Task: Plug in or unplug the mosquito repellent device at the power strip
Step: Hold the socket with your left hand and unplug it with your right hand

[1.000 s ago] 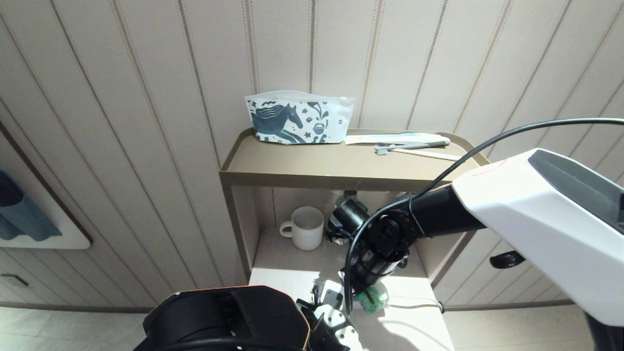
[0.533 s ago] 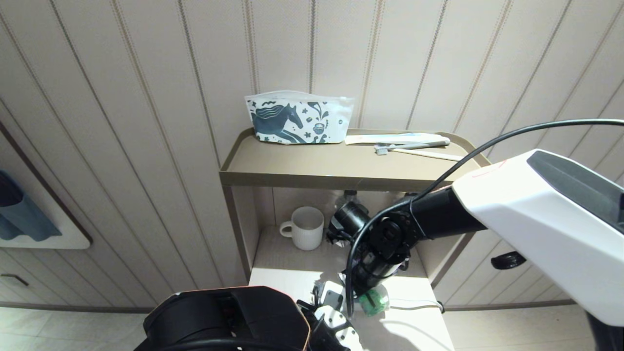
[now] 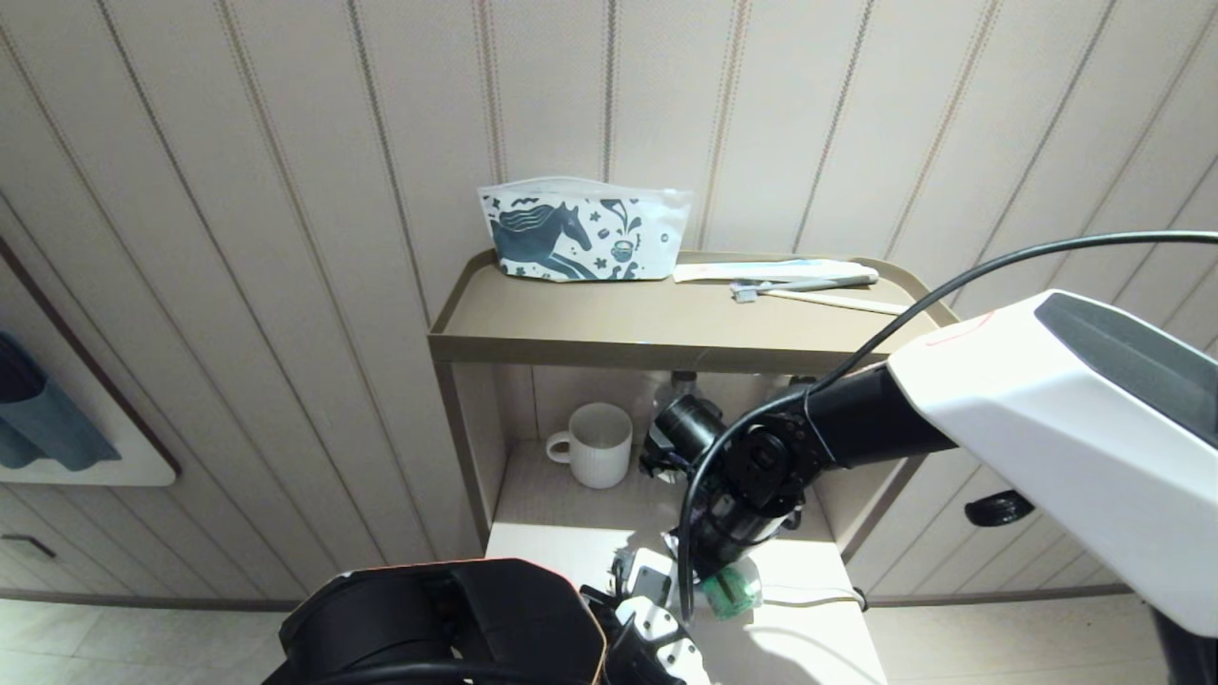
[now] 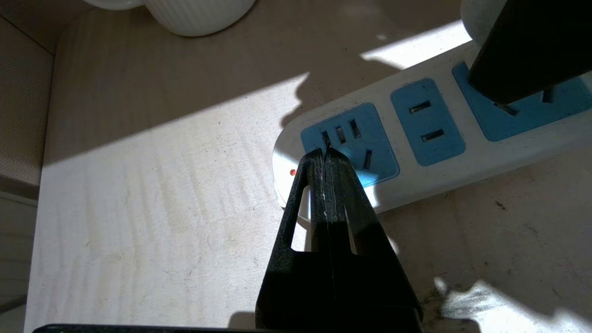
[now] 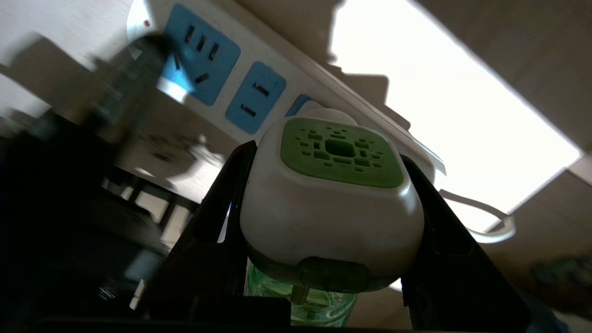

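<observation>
The right claw (image 5: 323, 203) was seen clamped on the white-and-green head of the mosquito repellent device (image 5: 330, 194), one dark finger on each side of the head, with the translucent green bottle hanging below between the fingers. The device was held close over the far socket face of the power strip (image 4: 416, 138); whether its pins were seated in the socket could not be told. In the head view the device (image 3: 728, 588) appeared at the tip of the right arm, above the lower shelf (image 3: 571, 495) of the beige stand. The left claw (image 4: 327, 157) was found pressed shut, its tips resting at the end socket face of the strip, beside a small red light. A white ribbed mug (image 3: 595, 445) stood further back on the shelf.
</observation>
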Tool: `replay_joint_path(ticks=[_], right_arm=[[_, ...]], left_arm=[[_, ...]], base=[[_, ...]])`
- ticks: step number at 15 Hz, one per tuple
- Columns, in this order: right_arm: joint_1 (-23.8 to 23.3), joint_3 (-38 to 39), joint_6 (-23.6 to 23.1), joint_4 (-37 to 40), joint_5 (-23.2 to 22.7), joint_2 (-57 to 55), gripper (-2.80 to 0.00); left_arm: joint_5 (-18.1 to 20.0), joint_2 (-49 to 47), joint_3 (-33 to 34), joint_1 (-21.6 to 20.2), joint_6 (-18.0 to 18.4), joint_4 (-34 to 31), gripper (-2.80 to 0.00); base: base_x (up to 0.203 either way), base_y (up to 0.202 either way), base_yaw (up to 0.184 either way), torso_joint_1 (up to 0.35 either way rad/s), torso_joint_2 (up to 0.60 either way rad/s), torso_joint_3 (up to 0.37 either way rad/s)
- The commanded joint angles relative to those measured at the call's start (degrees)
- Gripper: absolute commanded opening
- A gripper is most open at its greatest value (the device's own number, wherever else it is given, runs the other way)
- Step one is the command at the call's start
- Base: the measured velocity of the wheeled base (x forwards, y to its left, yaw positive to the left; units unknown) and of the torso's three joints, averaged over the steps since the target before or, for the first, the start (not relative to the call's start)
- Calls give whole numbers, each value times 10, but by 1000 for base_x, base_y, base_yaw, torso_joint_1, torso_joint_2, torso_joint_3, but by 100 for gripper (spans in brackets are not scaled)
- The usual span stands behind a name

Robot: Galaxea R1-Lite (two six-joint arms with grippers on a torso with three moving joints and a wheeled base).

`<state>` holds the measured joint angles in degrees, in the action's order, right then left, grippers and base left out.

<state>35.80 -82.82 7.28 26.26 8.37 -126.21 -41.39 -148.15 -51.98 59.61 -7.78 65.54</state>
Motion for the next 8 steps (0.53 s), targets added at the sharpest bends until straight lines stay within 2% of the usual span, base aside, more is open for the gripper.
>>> replay_joint_path(ticks=[1, 8], right_arm=[[0, 0, 1, 2, 0, 1, -280], [-1, 4, 1, 2, -1, 6, -280]], left_arm=[[-24, 0, -3, 0, 0, -8, -280], [-24, 0, -4, 0, -1, -6, -280]], base=[[0, 0, 0, 0, 0, 0], [0, 0, 0, 0, 0, 0]])
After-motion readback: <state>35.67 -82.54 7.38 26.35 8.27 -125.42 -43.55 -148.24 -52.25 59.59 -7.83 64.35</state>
